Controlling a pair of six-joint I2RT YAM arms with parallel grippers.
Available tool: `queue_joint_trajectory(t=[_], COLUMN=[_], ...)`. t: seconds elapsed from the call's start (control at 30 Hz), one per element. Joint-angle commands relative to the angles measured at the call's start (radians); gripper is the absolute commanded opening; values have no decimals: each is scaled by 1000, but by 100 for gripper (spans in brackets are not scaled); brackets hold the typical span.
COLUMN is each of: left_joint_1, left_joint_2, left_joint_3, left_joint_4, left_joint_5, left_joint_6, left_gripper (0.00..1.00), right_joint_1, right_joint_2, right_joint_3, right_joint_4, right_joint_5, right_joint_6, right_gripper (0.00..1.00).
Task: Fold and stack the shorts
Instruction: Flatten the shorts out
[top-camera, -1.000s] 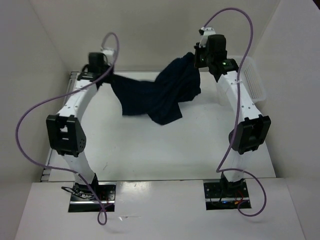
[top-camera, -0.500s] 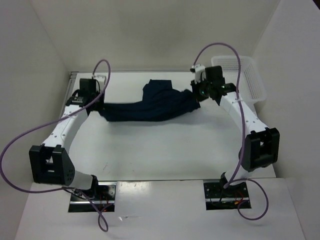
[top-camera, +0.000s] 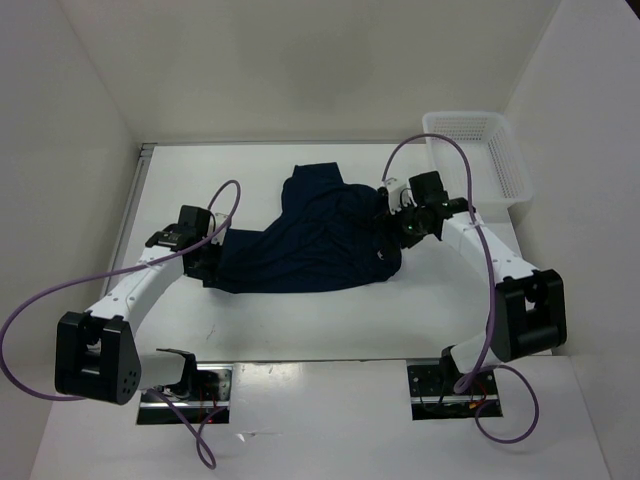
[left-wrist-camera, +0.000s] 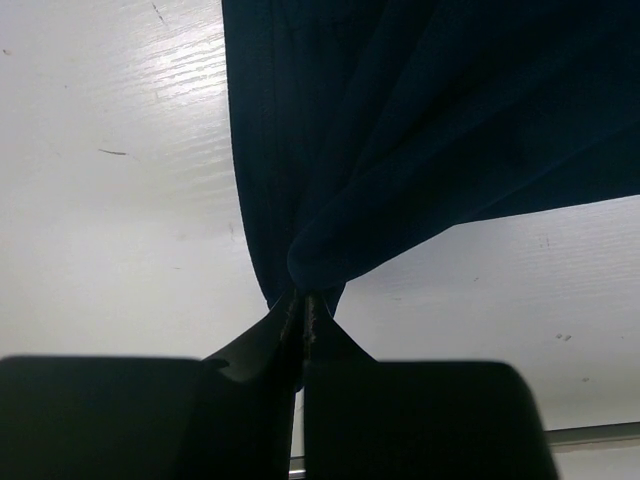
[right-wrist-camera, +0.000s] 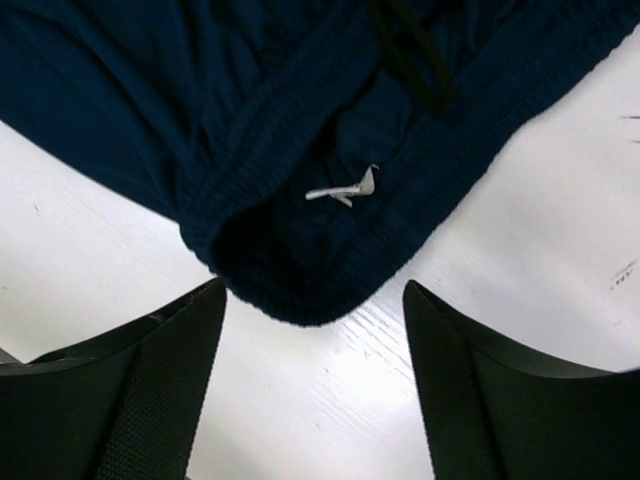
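The shorts (top-camera: 315, 235) lie spread in the middle of the table (top-camera: 300, 325), short of every edge. The left gripper (left-wrist-camera: 303, 318) is clamped on their left end. The right gripper (right-wrist-camera: 312, 295) gapes, with the waistband end just ahead of its fingers and seemingly untouched. There is open room toward the near edge.

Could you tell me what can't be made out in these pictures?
- Top view: fingertips of the left hand, hidden under its own wrist and the shorts.
- Right wrist view: print on the white tag, too small.
- Left wrist view: most of the shorts, cut off by frame edges.
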Motion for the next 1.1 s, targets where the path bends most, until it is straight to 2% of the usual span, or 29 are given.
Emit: queue_joint_trajectory(t=[0.0, 0.07, 0.23, 0.4, 0.57, 0.63, 0.67, 0.7, 0.8, 0.9, 0.97, 1.0, 1.03, 1.07], left_joint_1=[0, 0, 0, 0, 0, 0, 0, 0, 0, 0, 35, 49, 64, 93], left_joint_2=[-30, -30, -21, -12, -12, -12, -12, -12, 8, 59, 122, 145, 189, 209], left_joint_3=[-1, -1, -12, -12, -23, -33, -33, -33, -33, 5, 83, 139, 274, 348], left_joint_4=[5, 5, 14, 23, 32, 32, 32, 45, 90, 193, 239, 276, 290, 290], left_joint_5=[25, 16, 7, -2, -12, -12, -12, -12, -39, -100, -146, -162, -173, -173], left_joint_6=[3, 3, 3, 3, 3, 3, 3, 3, 3, 3, 3, 3, 3, 3], left_gripper=[3, 3, 3, 3, 3, 3, 3, 3, 3, 0, 0, 0, 0, 0], right_joint_1=[12, 47, 153, 153, 153, 153, 153, 153, 153, 153, 153, 153, 132, 114], right_joint_2=[36, 48, 91, 177, 211, 211, 211, 211, 232, 252, 301, 322, 350, 381], right_joint_3=[48, 24, 24, 13, -7, -16, -16, -5, 44, 171, 358, 437, 617, 715], right_joint_4=[62, 62, 62, 131, 122, 113, 113, 113, 102, 128, 153, 153, 153, 138], right_joint_5=[-47, -38, -29, 31, 68, 40, 13, -1, -33, 3, 54, 87, 88, 88], right_joint_6=[36, 15, 30, 115, 105, 105, 105, 105, 105, 96, 96, 96, 107, 116], right_gripper=[75, 72, 70, 70, 67, 57, 47, 26, 0, 0, 0, 0, 0, 0])
